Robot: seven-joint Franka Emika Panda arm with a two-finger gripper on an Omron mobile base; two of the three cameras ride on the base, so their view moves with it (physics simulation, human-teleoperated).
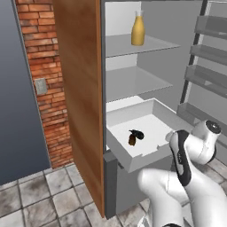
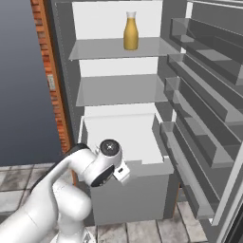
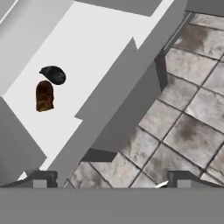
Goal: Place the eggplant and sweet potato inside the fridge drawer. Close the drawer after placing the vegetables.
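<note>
Up on the fridge's top grey shelf [image 1: 155, 44] stands a tall yellow-orange bottle [image 1: 138, 30], with a wooden panel [image 1: 82, 97] and red brick wall [image 1: 44, 80] to the left. Below, the shallow white fridge drawer [image 1: 137, 159] is pulled out; the dark purple-black eggplant [image 3: 53, 75] and brown oblong sweet potato [image 3: 44, 95] lie touching on its floor. Over the drawer's front corner, the robot's jaws are spread wide, holding nothing.
</note>
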